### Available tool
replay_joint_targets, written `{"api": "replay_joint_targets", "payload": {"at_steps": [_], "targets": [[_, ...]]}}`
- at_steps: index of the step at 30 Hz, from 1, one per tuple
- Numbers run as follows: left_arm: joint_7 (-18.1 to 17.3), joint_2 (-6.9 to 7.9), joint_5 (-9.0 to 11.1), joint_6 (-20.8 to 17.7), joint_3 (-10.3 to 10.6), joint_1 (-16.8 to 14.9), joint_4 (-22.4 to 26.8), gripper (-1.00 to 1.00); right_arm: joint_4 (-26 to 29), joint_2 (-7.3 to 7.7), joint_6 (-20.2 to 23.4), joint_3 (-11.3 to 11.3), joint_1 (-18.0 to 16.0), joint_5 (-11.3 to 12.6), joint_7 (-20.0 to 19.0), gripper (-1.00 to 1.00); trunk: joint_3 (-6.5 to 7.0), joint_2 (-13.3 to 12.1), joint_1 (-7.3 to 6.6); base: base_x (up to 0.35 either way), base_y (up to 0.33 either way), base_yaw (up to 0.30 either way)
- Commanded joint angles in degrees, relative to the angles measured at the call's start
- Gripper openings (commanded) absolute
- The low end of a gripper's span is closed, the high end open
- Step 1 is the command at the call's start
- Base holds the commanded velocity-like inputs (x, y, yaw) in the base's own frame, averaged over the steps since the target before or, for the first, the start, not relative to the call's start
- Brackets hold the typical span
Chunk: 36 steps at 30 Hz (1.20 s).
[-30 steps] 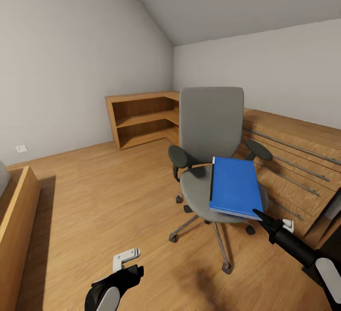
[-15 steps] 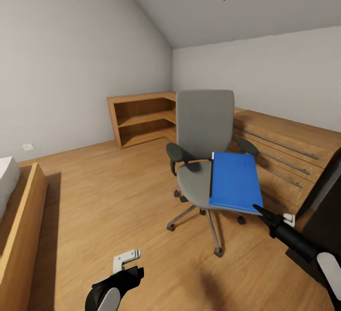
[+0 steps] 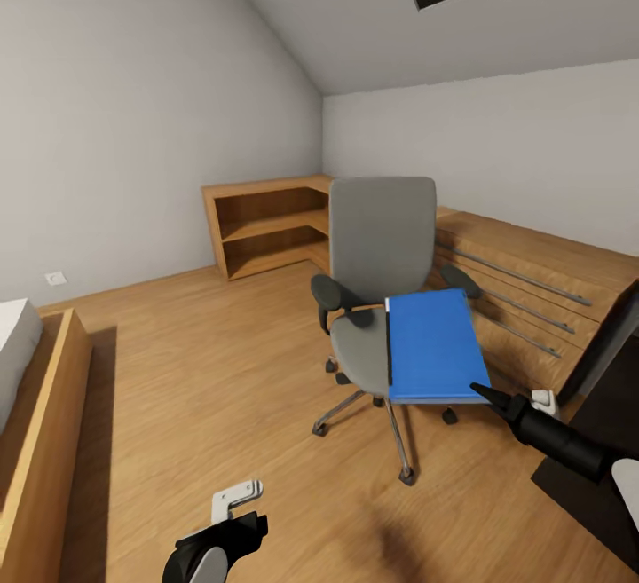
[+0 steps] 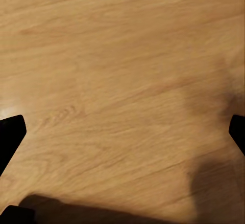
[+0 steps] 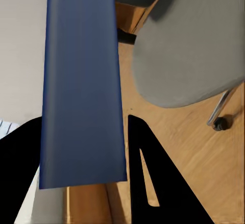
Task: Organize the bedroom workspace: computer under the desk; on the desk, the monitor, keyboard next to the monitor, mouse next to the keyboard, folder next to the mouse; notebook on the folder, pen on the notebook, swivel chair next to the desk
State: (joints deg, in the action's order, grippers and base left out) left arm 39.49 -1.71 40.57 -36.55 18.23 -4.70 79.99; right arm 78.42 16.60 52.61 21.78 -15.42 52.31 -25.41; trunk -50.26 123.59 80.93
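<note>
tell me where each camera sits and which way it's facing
Head view: high on the robot, facing forward and down at the chair and the folder; right gripper at its near edge, left gripper low.
Left wrist: faces bare floor; dark fingertips.
Right wrist: looks along the folder between its fingers.
Head and right wrist share chair and folder.

At frame centre the swivel chair (image 3: 383, 255) is grey with black armrests and a chrome base. The folder (image 3: 433, 348) in the right gripper is bright blue with a darker spine. The floor (image 3: 195, 370) is warm wood-grain; shelves (image 3: 266, 224) at middle left match. Walls (image 3: 133, 104) are pale grey.
</note>
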Motion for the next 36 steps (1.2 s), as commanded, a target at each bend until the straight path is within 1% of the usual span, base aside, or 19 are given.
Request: {"api": "replay_joint_targets", "payload": {"at_steps": [1,2,6,13,17,18,21,22,23,25,26,28,30,32,36], "targets": [[0.59,0.0,0.56,0.12,0.08,-0.04,0.03,1.0,1.17,-0.02,1.3,0.1,0.22,-0.45,0.46,-1.0,0.13,-0.39,-0.23,-0.001,0.0,0.0],[0.59,-0.02,0.5,0.37,0.1,-0.04,-0.01,1.0,3.19,-0.04,3.09,0.13,0.64,-0.45,1.79,-1.0,0.31,-0.79,-0.45,0.0,0.0,0.0],[0.59,-0.04,0.36,0.8,0.13,-0.04,-0.08,1.0,6.91,-0.12,5.65,0.23,1.48,-0.45,3.88,-1.0,1.03,-2.4,-1.33,0.0,0.0,0.0],[0.64,-0.06,0.3,0.93,0.21,-0.04,-0.09,1.0,8.53,-0.23,6.24,0.58,1.83,-0.42,5.25,-1.0,2.28,-5.21,-2.87,0.0,0.0,0.0],[0.77,-0.05,0.3,1.64,0.22,-0.04,-0.1,1.0,9.69,-0.28,6.29,0.68,2.03,-0.49,5.63,-1.0,3.0,-6.81,-3.75,0.0,0.0,0.0],[0.79,-0.05,0.3,1.8,0.22,-0.04,-0.1,1.0,9.82,-0.27,6.27,0.69,2.07,-0.64,5.68,-1.0,3.18,-7.21,-3.97,0.0,0.0,0.0],[0.83,-0.05,0.3,2.18,0.22,-0.04,-0.1,1.0,10.45,-0.26,6.15,0.71,2.17,-2.42,5.99,-1.0,3.72,-8.41,-4.63,0.0,0.0,0.0],[0.84,-0.05,0.3,2.28,0.22,-0.04,-0.1,1.0,10.76,-0.29,5.94,0.71,2.19,-4.11,6.17,-1.0,3.9,-8.81,-4.85,0.0,0.0,0.0],[0.84,-0.05,0.3,2.31,0.23,-0.04,-0.1,1.0,10.87,-0.3,5.71,0.71,2.2,-5.15,6.25,-1.0,4.08,-9.22,-5.07,0.0,0.0,0.0],[0.85,-0.05,0.3,2.39,0.27,-0.04,-0.1,1.0,11.17,-0.46,3.92,0.65,2.22,-10.13,6.83,-1.0,4.44,-10.02,-5.5,0.0,0.0,0.0],[0.85,-0.05,0.3,2.4,0.28,-0.04,-0.1,1.0,11.2,-0.54,3.28,0.62,2.22,-11.45,7.03,-1.0,4.62,-10.42,-5.72,0.0,0.0,0.0],[0.85,-0.05,0.3,2.43,0.28,-0.04,-0.1,1.0,11.29,-1.65,0.44,0.58,2.23,-16.41,7.85,-1.0,4.98,-11.22,-6.16,0.0,0.0,0.0],[0.85,-0.05,0.3,2.44,0.26,-0.04,-0.1,1.0,11.35,-3.17,-1.64,0.56,2.23,-20.37,8.08,-1.0,5.34,-12.02,-6.6,0.0,0.0,0.0],[0.85,-0.05,0.3,2.44,0.24,-0.04,-0.1,1.0,11.33,-3.8,-2.36,0.55,2.23,-22.12,8.13,-1.0,5.69,-12.83,-7.04,0.0,0.0,0.0],[0.85,-0.05,0.3,2.45,0.23,-0.04,-0.1,1.0,11.36,-4.29,-2.98,0.54,2.24,-23.51,8.17,-1.0,6.41,-14.43,-7.92,0.0,0.0,0.0]]}}
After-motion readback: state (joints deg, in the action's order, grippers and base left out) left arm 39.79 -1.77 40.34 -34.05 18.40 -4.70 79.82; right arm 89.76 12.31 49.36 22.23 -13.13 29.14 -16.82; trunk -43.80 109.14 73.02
